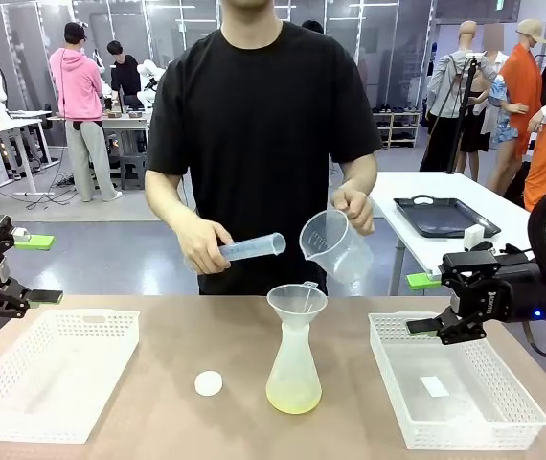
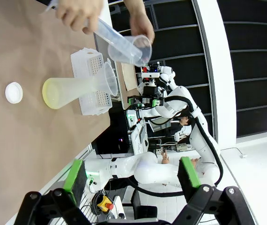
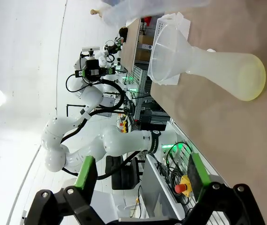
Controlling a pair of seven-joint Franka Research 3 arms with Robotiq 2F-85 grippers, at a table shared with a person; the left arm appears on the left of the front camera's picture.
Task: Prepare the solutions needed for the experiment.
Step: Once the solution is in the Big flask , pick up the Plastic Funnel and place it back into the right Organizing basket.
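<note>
A brown table runs across the near side. At its middle stands a translucent flask with a funnel in its neck; the solutions lie as a shallow yellow-green layer in the flask's bottom. A white cap lies just left of it. A white left basket and a white right basket flank them, the right one holding a paper slip. The left gripper hangs at the left edge, the right gripper over the right basket's far rim, each with jaws apart and empty. The person beyond holds a cylinder and a beaker above the funnel. Behind, a white bench carries a black tray; two people stand far left.
</note>
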